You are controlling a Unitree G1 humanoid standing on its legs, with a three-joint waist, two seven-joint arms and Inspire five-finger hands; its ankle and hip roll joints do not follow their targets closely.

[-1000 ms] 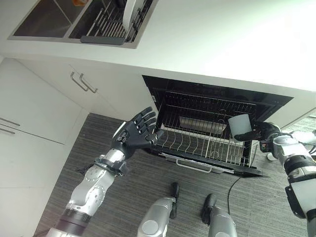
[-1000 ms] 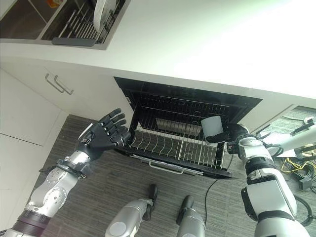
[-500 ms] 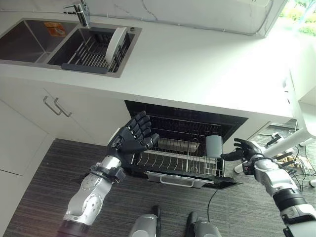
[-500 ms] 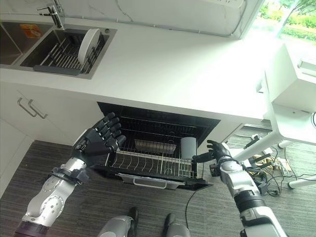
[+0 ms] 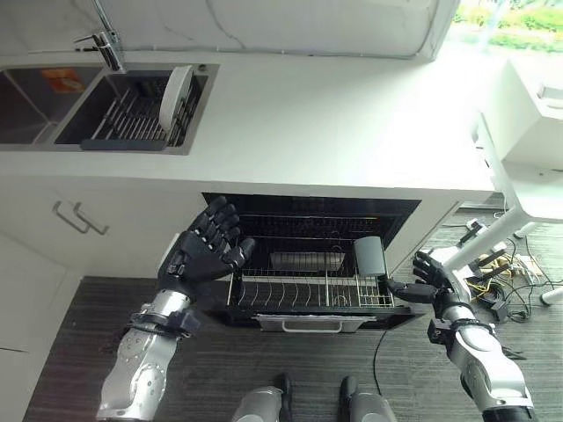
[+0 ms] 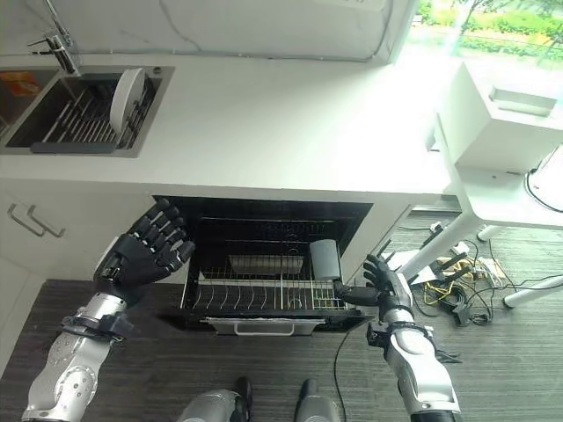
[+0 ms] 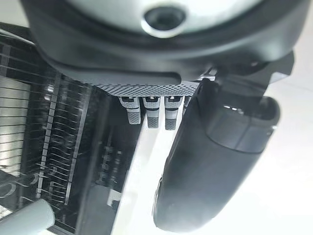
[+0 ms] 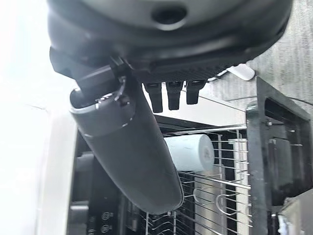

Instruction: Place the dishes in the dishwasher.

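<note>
Where the dark grey floor (image 5: pixel 79 334) meets the cabinets, two hands hang nearest the viewer: left hand (image 5: pixel 204 253), fingers straight and spread, palm toward the dishwasher, holding nothing, raised just left of the open dishwasher (image 5: pixel 308 224); right hand (image 5: pixel 428 274), fingers relaxed and spread, thumb reaching toward the rack's right end, empty, the cup sitting in the rack as the right wrist view shows. Next, dishwasher rack (image 5: pixel 290 294): wire, pulled forward out of the dark cavity, a pale handle (image 5: pixel 299 323) on its front edge; rows of upright tines bare along the front. One cup (image 5: pixel 369 256), pale grey-green, cylindrical, sits at the rack's right end, just left of the right hand; whether it stands upright or tilts cannot be told for sure. A silvery oblong insert (image 5: pixel 303 261) lies further back within the rack. Left of the dishwasher, white cabinet fronts with two bar handles (image 5: pixel 77 218). Above, white worktop (image 5: pixel 334 114), broad and bare across its middle. At its far left, a sunken sink (image 5: pixel 35 110) with a dark draining rack (image 5: pixel 132 119) in its right basin; one white plate (image 5: pixel 176 90) stands on edge in that rack. A tap (image 5: pixel 107 40) rises behind the sink. At far right, a white stand (image 5: pixel 519 176) beside the worktop, loose cables on the floor beneath
</note>
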